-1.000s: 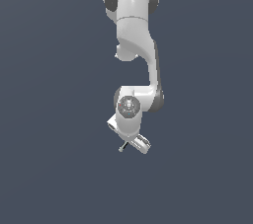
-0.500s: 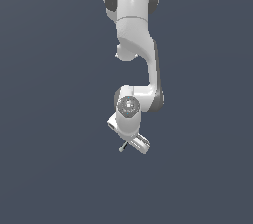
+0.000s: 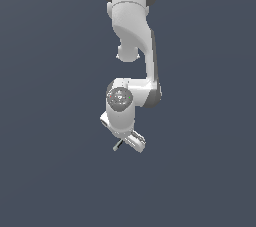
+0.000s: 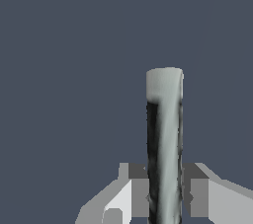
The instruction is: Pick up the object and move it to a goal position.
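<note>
Flat slate-grey backdrop all round, no counter, table or floor edge visible in either view, so nothing carries the things and there are no edges to place them by.

Nearest, in the wrist view: the object [image 4: 164,144], a stick with a grey shaft, a dark streak down one side and a pale end, stands straight out from between the two fingers [image 4: 140,196]. Each finger pad presses its side with no gap showing, so the jaws are drawn in narrow and clamped on the shaft. Only a small part sits inside the grip; most of the length runs out past the fingertips. It reads as a pinch near one end, likely the way the stick was taken hold of.

Further off, in the exterior view: the gripper [image 3: 124,142] hangs at the low end of the white arm [image 3: 131,31], tilted, with the object [image 3: 118,145] poking out as a short thin sliver toward the exterior view's left. It is held in the air and touches nothing else.

No goal marker shows in either view, so I can't tell how far the carry has to go. Judged stage: grasp done, transport underway.
</note>
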{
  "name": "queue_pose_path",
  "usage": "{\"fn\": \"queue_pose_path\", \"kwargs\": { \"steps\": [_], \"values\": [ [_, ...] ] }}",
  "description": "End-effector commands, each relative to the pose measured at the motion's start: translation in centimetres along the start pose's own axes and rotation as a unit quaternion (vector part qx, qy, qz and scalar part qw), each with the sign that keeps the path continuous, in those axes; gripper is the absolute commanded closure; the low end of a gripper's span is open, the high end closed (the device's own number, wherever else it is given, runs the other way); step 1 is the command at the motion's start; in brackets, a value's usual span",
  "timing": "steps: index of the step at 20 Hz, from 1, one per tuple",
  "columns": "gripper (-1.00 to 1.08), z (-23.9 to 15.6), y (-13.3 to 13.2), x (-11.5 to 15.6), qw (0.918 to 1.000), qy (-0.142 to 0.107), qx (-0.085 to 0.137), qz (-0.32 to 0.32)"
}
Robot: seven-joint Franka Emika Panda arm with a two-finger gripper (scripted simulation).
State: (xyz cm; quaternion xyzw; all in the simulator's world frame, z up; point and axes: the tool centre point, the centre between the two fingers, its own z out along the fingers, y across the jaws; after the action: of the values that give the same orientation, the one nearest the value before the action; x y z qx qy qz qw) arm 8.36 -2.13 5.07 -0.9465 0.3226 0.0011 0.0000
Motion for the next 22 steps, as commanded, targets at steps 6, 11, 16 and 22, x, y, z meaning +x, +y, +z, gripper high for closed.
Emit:
{"fn": "queue_pose_path", "kwargs": {
  "steps": [6, 11, 16, 22],
  "values": [
    [1.08, -7.1, 4.0, 2.8, 1.0000, 0.001, 0.001, 0.001],
    [1.08, -12.0, 6.9, 4.8, 1.0000, 0.001, 0.001, 0.001],
    [1.08, -16.8, 9.5, 6.7, 1.0000, 0.001, 0.001, 0.001],
    [1.08, -22.1, 12.3, 9.0, 1.0000, 0.001, 0.000, 0.001]
  ]
}}
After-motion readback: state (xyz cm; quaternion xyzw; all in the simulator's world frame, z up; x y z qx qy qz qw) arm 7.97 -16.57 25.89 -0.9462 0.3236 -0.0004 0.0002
